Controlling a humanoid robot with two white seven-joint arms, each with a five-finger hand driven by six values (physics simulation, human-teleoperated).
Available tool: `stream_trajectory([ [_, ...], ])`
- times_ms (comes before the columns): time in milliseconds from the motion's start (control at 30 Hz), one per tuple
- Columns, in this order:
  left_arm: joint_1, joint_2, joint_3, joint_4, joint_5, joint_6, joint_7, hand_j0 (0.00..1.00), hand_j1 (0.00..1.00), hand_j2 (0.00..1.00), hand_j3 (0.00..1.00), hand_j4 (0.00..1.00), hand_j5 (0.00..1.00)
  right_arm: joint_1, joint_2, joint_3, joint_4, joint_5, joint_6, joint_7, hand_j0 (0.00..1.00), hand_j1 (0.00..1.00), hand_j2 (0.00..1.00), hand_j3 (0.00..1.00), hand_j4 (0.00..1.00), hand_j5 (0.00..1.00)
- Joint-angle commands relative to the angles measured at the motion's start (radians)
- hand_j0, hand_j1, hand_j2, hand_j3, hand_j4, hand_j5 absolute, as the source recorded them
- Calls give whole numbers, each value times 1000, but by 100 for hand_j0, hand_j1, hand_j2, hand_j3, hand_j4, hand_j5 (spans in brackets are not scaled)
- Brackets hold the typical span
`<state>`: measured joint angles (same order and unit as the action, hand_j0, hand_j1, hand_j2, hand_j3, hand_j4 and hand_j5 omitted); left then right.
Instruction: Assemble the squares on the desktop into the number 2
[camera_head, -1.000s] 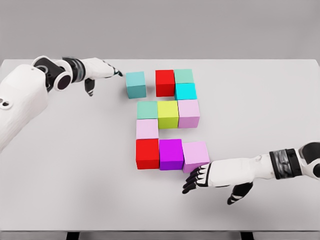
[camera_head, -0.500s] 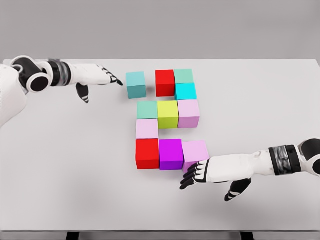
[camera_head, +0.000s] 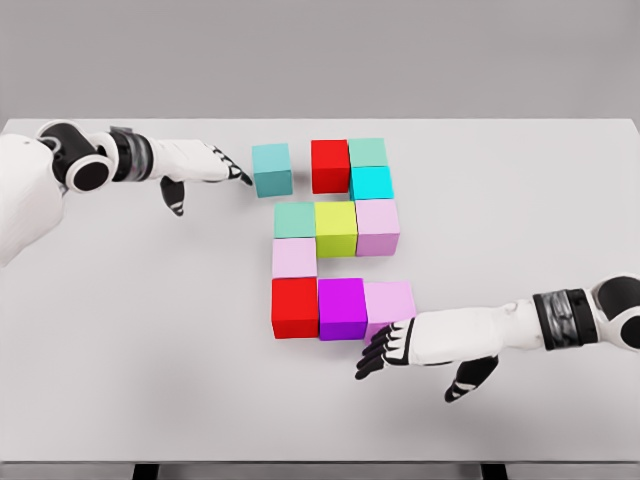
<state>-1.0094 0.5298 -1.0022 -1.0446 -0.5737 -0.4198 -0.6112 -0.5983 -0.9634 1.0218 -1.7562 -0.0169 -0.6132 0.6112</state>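
Coloured cubes form a figure on the white table (camera_head: 120, 330). The top row has a red cube (camera_head: 329, 165) and a green cube (camera_head: 368, 152), with a cyan cube (camera_head: 371, 183) below the green one. A teal cube (camera_head: 271, 169) stands apart, left of the red one. The middle row is mint (camera_head: 295, 219), yellow-green (camera_head: 336, 228) and pink (camera_head: 377, 226). A pale pink cube (camera_head: 294, 257) sits under the mint one. The bottom row is red (camera_head: 294, 306), purple (camera_head: 342, 308) and pink (camera_head: 390, 303). My left hand (camera_head: 215, 164) is open, its fingertips at the teal cube's left side. My right hand (camera_head: 395, 347) is open against the bottom pink cube's front.
The table's front edge (camera_head: 320, 462) runs along the bottom of the view. Grey wall rises behind the far edge.
My left hand has moved right and down to the teal cube's left face. My right hand has slid left and slightly up, nudging the bottom pink cube against the purple one.
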Motion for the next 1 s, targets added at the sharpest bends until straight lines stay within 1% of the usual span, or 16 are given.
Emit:
stream_trajectory([
  [0,0,-1,-7,0,0,1,0,100,100,100,100,100,100,0,0,1,0,-8,2,0,100,100,100,100,100,100],
  [400,-3,-24,-7,-3,-3,1,0,100,100,100,100,100,100,-14,-1,0,1,-9,2,0,100,100,100,100,100,100],
  [467,-5,-27,-6,-3,-21,1,0,100,100,100,100,100,100,-14,0,0,1,-9,2,0,100,100,100,100,100,100],
  [567,-8,-31,-6,-2,-26,1,0,100,100,100,100,100,100,-14,-1,0,0,-8,2,0,100,100,100,100,100,100],
  [767,-8,-31,-6,0,-34,1,0,100,100,100,100,100,100,-11,-1,24,-2,-6,2,0,100,100,100,100,100,100],
  [900,-9,-27,-1,8,-46,12,0,100,100,100,100,100,100,-11,-1,29,-2,-5,2,0,100,100,100,100,100,100],
  [967,-12,-30,4,47,-48,15,0,100,100,100,100,100,100,-11,-1,31,-3,-6,2,0,100,100,100,100,100,100],
])
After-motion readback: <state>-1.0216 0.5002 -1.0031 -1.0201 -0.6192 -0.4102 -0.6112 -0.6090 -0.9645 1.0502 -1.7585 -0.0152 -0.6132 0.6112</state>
